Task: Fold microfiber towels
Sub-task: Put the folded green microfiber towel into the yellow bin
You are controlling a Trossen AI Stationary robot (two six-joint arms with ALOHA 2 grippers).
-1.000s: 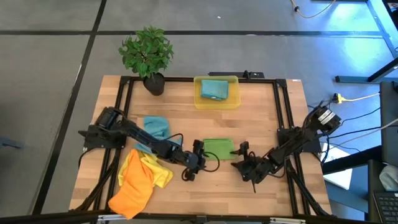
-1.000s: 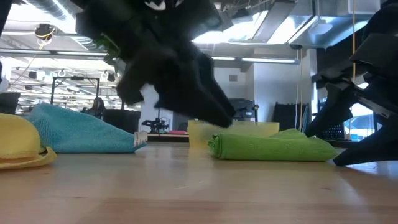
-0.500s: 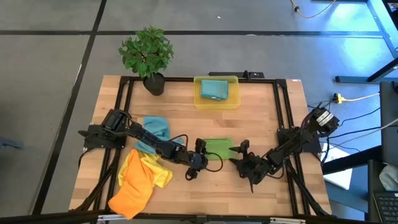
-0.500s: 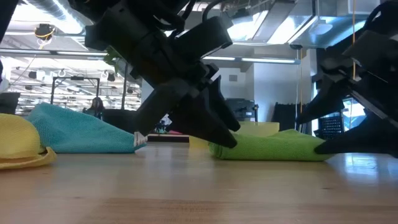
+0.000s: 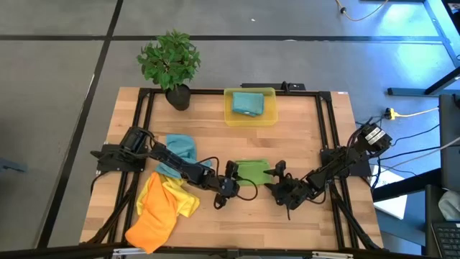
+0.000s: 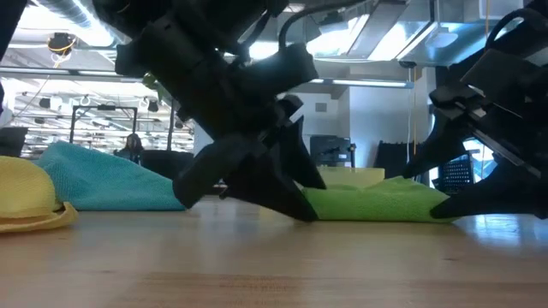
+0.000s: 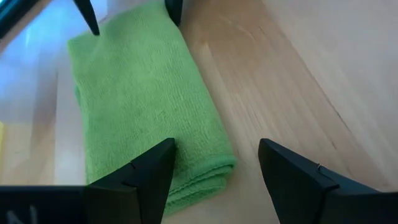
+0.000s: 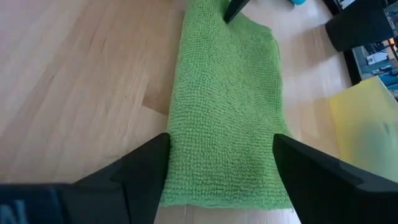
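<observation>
You see a green towel (image 8: 227, 106) of nubby, matt looped cloth lying on a smooth, pale wood tabletop (image 8: 81, 68) with a faint sheen. The yellow bin (image 5: 250, 106) at 12 o'clock looks like translucent plastic.

I see two matte black jointed arms trailing black cables, each ending in flat, tapered black fingers (image 7: 140, 177).
</observation>
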